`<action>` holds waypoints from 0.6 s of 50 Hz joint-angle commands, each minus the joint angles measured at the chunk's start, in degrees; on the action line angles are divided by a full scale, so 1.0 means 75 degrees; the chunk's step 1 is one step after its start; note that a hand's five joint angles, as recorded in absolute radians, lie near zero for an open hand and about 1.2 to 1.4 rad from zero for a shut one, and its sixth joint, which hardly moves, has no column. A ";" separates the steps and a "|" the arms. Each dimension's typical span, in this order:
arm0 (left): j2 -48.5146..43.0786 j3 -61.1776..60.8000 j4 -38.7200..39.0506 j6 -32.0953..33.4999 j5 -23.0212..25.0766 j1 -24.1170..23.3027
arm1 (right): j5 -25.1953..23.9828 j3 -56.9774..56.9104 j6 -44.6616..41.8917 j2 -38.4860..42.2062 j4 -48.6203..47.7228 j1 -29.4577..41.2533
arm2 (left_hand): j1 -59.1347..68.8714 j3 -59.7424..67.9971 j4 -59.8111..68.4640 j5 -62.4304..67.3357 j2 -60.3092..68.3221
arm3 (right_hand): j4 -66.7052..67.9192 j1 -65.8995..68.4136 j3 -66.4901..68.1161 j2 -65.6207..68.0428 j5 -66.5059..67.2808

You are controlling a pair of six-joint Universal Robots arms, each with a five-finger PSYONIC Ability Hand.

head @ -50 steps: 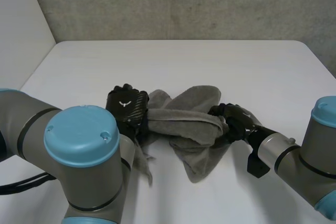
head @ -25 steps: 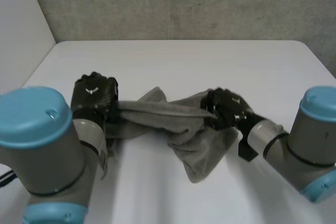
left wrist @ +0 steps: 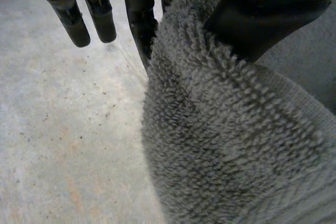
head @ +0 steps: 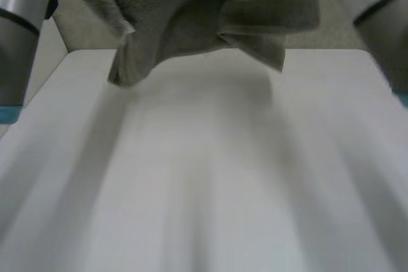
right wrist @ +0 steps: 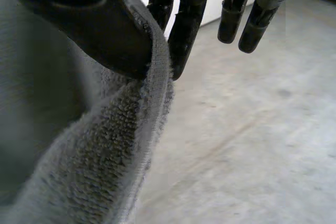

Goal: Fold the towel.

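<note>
The grey towel [head: 210,11] hangs in the air above the white table [head: 204,189], clear of its surface. It droops in bunched folds between the left arm [head: 19,23] and the right arm [head: 376,4], with one corner dangling lowest on the left arm's side. The left hand [left wrist: 273,9] pinches an edge of the towel between its thumb and one of its fingers [left wrist: 139,14], the others straight and free. The right hand [right wrist: 79,19] likewise clamps a hemmed edge between thumb and one finger, the rest straight beside it.
</note>
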 commanded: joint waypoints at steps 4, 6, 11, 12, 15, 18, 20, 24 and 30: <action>0.0103 -0.2494 -0.0340 0.0443 0.1722 0.0635 | -0.1027 0.3654 -0.3238 -0.0151 0.0614 -0.0404 | 0.1132 -0.0368 -0.0415 0.0634 0.0495 | -0.0582 0.0678 -0.0353 0.0777 0.0456; -0.0048 -0.3357 -0.0363 0.1154 0.2119 0.0810 | -0.1075 0.4187 -0.3582 -0.0081 0.0650 -0.0405 | 0.1132 -0.0368 -0.0415 0.0634 0.0495 | -0.0582 0.0678 -0.0353 0.0777 0.0456; -0.0668 -0.4145 -0.0503 0.2221 0.2203 0.0776 | -0.0981 0.5172 -0.4121 0.0622 0.0662 -0.0370 | 0.1132 -0.0368 -0.0415 0.0634 0.0495 | -0.0582 0.0678 -0.0353 0.0777 0.0456; -0.0670 -0.4147 -0.0504 0.2224 0.2202 0.0776 | -0.0877 0.5206 -0.4144 0.0877 0.0673 -0.0370 | 0.1132 -0.0368 -0.0415 0.0634 0.0495 | -0.0582 0.0678 -0.0353 0.0777 0.0456; -0.1163 -0.4322 -0.0692 0.2599 0.2179 0.0682 | -0.0782 0.5253 -0.4040 0.1137 0.0755 -0.0358 | 0.1132 -0.0368 -0.0415 0.0634 0.0495 | -0.0582 0.0678 -0.0353 0.0777 0.0456; -0.1420 -0.4276 -0.0938 0.2669 0.2120 0.0389 | -0.0572 0.5219 -0.3760 0.1161 0.0767 -0.0346 | 0.1132 -0.0368 -0.0415 0.0634 0.0495 | -0.0582 0.0678 -0.0353 0.0777 0.0456; -0.1444 -0.4264 -0.0996 0.2681 0.2109 0.0283 | -0.0397 0.5172 -0.3387 0.1150 0.0732 -0.0335 | 0.1132 -0.0368 -0.0415 0.0634 0.0495 | -0.0582 0.0678 -0.0353 0.0777 0.0456; -0.1386 -0.4171 -0.1020 0.2658 0.1840 0.0225 | 0.0119 0.4996 -0.1958 0.1126 0.0650 -0.0299 | 0.1132 -0.0368 -0.0415 0.0634 0.0495 | -0.0582 -0.0469 -0.0353 -0.0369 -0.0691; -0.0929 -0.4088 -0.1101 0.2634 0.1254 0.0272 | 0.0507 0.4902 -0.1016 0.1196 0.0673 -0.0299 | 0.1132 -0.0368 -0.0415 0.0634 0.0495 | -0.0582 -0.4831 -0.0353 -0.4732 -0.5053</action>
